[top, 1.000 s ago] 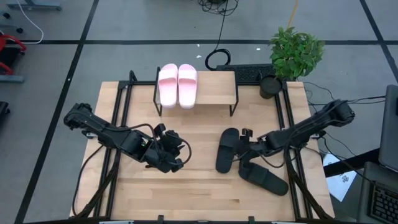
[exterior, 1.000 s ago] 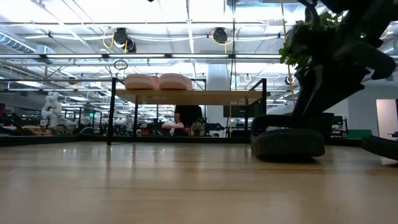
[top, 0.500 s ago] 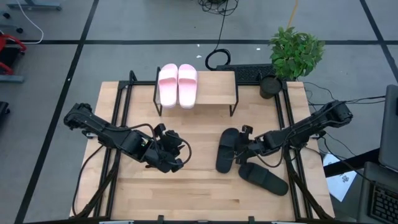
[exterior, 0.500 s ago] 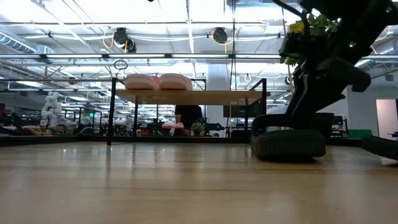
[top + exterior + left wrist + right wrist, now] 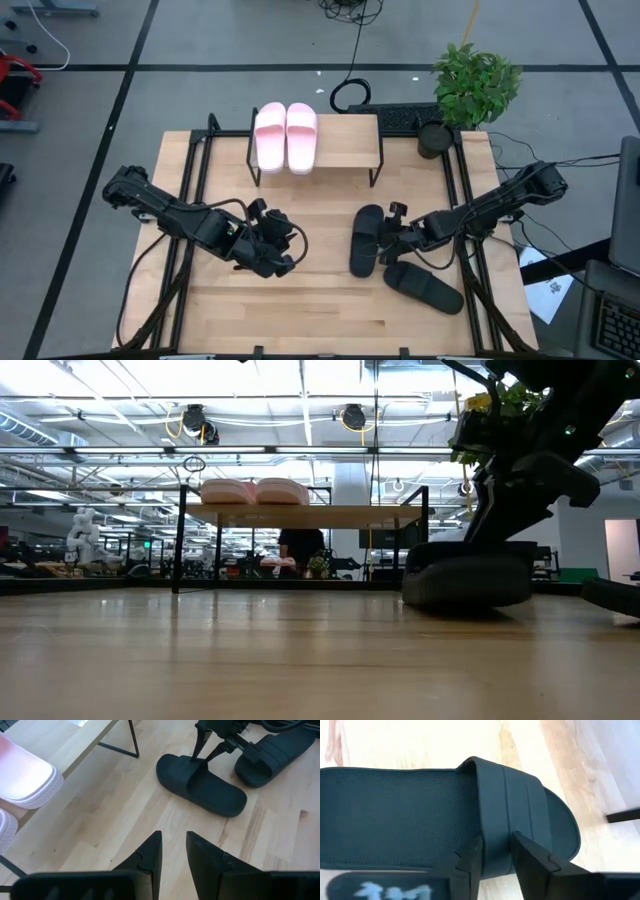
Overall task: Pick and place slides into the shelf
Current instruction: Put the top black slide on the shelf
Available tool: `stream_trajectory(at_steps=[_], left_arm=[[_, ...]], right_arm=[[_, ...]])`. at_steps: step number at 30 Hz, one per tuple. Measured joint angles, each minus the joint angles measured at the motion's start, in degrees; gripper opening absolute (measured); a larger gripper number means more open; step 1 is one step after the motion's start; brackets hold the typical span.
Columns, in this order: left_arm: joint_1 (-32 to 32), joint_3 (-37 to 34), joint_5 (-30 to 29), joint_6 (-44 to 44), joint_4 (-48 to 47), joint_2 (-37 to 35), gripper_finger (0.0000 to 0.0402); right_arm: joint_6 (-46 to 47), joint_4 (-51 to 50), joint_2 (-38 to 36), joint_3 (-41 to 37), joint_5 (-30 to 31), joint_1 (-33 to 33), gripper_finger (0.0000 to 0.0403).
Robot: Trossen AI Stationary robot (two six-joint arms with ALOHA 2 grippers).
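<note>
The right gripper [image 5: 390,236] sits low over the table [image 5: 320,300] at about 4 o'clock from the table's middle, its two fingers [image 5: 470,862] pinching the broad strap of a black slide [image 5: 366,240] — one finger under the strap, the other on its outer face. In the left wrist view the same black slide [image 5: 200,785] is tipped, partly raised off the wood, with the right arm's thin fingers clamped on its strap. The second black slide [image 5: 424,285] lies just beside it, toward 5 o'clock, angled away and apart from the gripper.

The pink pair [image 5: 286,136] rests side by side on the shelf [image 5: 350,140] at 12 o'clock, filling the board's left half; the right half is bare wood. From table height, the shelf [image 5: 300,515] stands on thin black legs with the pink slides [image 5: 254,491] on top.

The left gripper [image 5: 272,243] waits at about 8 o'clock, over bare table — its fingers [image 5: 150,852] slightly spread, holding nothing.
</note>
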Motion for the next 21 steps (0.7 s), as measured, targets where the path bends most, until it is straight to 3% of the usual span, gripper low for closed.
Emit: stream_trajectory(at_steps=[9,14,21], left_arm=[[-1.4,0.0,0.0,-1.0,0.0,0.0,0.0088],[-2.1,0.0,0.0,-2.1,0.0,0.0,0.0088],[-2.5,0.0,0.0,-4.4,-4.6,0.0,0.0088]], right_arm=[[0.0,0.1,-0.1,0.1,0.2,-0.6,0.0015],[1.2,-0.8,0.0,1.0,0.1,-0.6,0.0006],[-2.5,-7.4,0.0,14.5,-1.3,1.7,0.0002]])
